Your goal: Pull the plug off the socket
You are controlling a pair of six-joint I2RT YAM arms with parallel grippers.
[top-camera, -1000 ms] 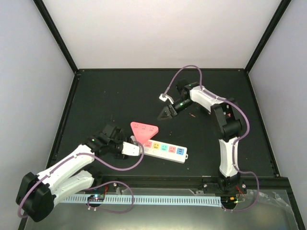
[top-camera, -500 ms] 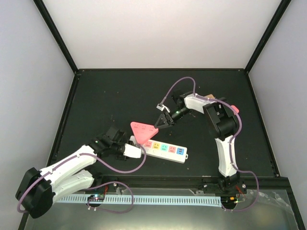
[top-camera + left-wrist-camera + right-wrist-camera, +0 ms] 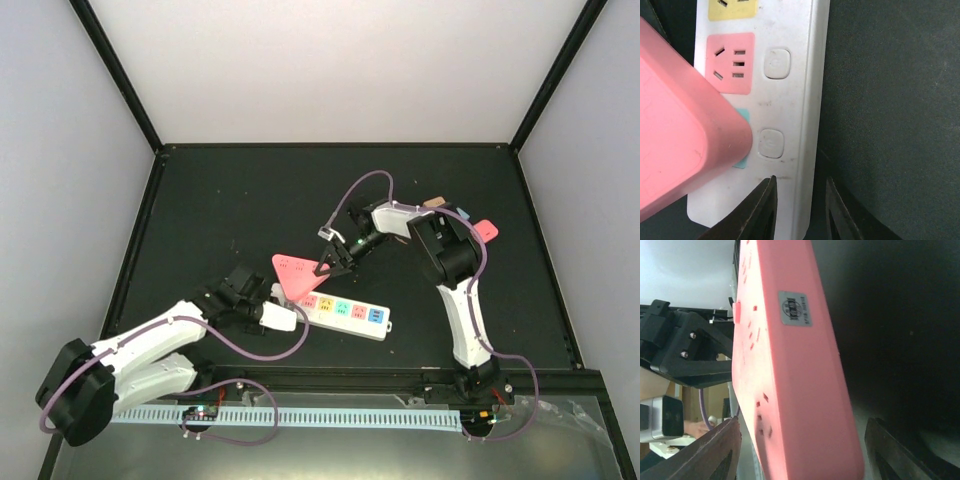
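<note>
- Crouching at the left end of the socket (image 3: 350, 313), the left gripper (image 3: 801, 180) sets its fingers narrowly across the socket's edge (clamped or just short, I cannot tell).
- Long axis runs left to right.
- Just beyond, the pink plug (image 3: 298, 270) stands in that left end.
- Farther, the right gripper (image 3: 802, 421) has its fingers spread astride the plug; only its wrist view shows that.

plug (image 3: 680, 140) covers most of socket (image 3: 790, 100) teal outlet (image 3: 743, 161)
</note>
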